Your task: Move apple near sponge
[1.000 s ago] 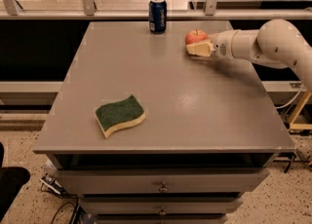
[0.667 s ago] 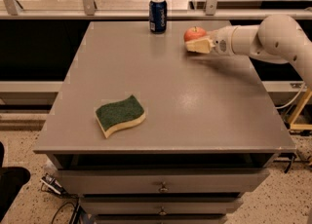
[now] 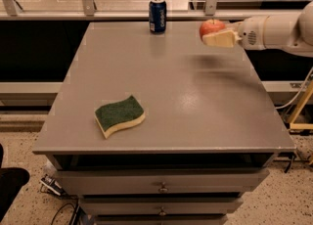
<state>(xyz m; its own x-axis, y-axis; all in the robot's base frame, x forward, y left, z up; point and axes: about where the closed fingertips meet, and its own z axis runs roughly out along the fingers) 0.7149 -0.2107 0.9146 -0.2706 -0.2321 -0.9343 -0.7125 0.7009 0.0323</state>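
The gripper is over the far right side of the tabletop. Its jaws are closed on the apple. The apple looks lifted up in the air, because a soft shadow lies on the tabletop under it. The sponge lies flat near the front left, well apart from the apple. A blue can stands at the back edge, out of the way.

To do this step well, the arm should carry the apple toward the front and the left. It should hold tight so the round apple does not slip. It should put the apple down just beside the sponge, not on top. It should let go only when the apple sits on the tabletop, so it does not roll.
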